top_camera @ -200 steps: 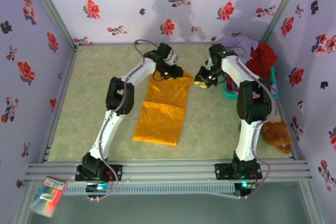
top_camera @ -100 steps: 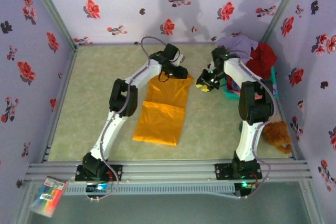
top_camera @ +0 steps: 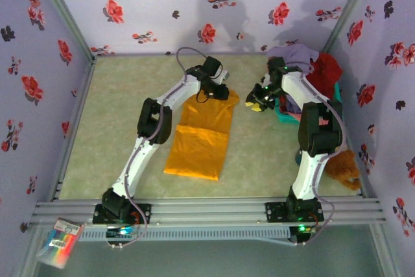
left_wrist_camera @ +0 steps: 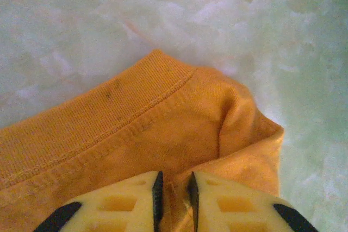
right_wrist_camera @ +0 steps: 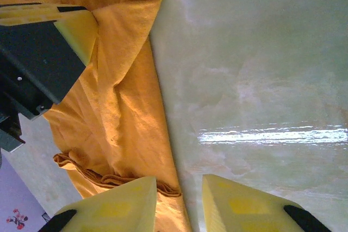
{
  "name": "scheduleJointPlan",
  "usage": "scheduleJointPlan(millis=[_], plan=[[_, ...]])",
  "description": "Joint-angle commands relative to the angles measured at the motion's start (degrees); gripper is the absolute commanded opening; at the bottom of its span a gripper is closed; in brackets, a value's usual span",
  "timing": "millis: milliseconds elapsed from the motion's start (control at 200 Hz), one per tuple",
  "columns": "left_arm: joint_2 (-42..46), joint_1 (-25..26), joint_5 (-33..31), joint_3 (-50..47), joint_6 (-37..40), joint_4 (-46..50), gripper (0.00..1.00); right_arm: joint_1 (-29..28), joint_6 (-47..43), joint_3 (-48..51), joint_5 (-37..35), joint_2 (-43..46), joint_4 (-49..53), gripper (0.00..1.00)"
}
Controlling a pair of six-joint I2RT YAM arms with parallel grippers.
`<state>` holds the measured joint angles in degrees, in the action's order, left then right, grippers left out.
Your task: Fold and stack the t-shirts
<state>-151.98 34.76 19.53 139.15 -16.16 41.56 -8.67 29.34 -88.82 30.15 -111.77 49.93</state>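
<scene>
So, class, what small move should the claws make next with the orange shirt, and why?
Probably the left claw slightly adjusts the folded sleeve at the far right corner: it is shut on the orange shirt, a long flat strip, while the right claw hangs open beside it.

**Count by kind**

T-shirts seen: 3, i.e. 1 orange-yellow tee (top_camera: 201,131), 1 lavender tee (top_camera: 295,53), 1 red tee (top_camera: 327,69). Teal basket (top_camera: 283,117): 1. Teddy bear (top_camera: 342,167): 1. Colourful packet (top_camera: 58,243): 1. Robot hands: 2, i.e. left hand (top_camera: 218,91) and right hand (top_camera: 255,104).
</scene>
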Motion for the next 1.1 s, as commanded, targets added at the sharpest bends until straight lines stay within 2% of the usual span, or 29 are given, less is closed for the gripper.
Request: scheduleJointPlan(millis=[0, 110, 425, 660, 830, 990, 1095], plan=[[1.79, -0.75, 1.64, -0.47, -2.77, -2.44, 0.11, 0.15, -0.16, 0.90, 0.97, 1.73, -0.40, 0.29], [4.74, -1.99, 2.53, -3.89, -5.46, -6.50, 0.00, 0.21, -0.16, 1.56, 0.89, 2.00, -0.67, 0.29], [9.09, -3.43, 2.19, -10.03, -7.92, -11.58, 0.00, 0.21, 0.23, 2.21, 1.29, 1.56, -1.76, 0.29], [8.30, -4.41, 0.64, -11.14, -9.41, -9.30, 0.01, 0.18, 0.21, 1.69, 1.81, 0.63, -1.92, 0.29], [5.63, -5.06, 0.70, -9.97, -10.90, -4.24, 0.00, 0.16, 0.39, 0.86, 2.17, -0.16, -1.86, 0.29], [9.18, -5.06, -0.57, -17.00, -11.43, -8.38, 0.00, 0.02, 0.57, -0.05, 2.30, -1.02, -1.83, 0.30], [9.11, -5.06, -0.21, -17.22, -11.63, -8.17, 0.00, -0.09, 0.63, -0.82, 2.42, -1.68, -1.76, 0.30]])
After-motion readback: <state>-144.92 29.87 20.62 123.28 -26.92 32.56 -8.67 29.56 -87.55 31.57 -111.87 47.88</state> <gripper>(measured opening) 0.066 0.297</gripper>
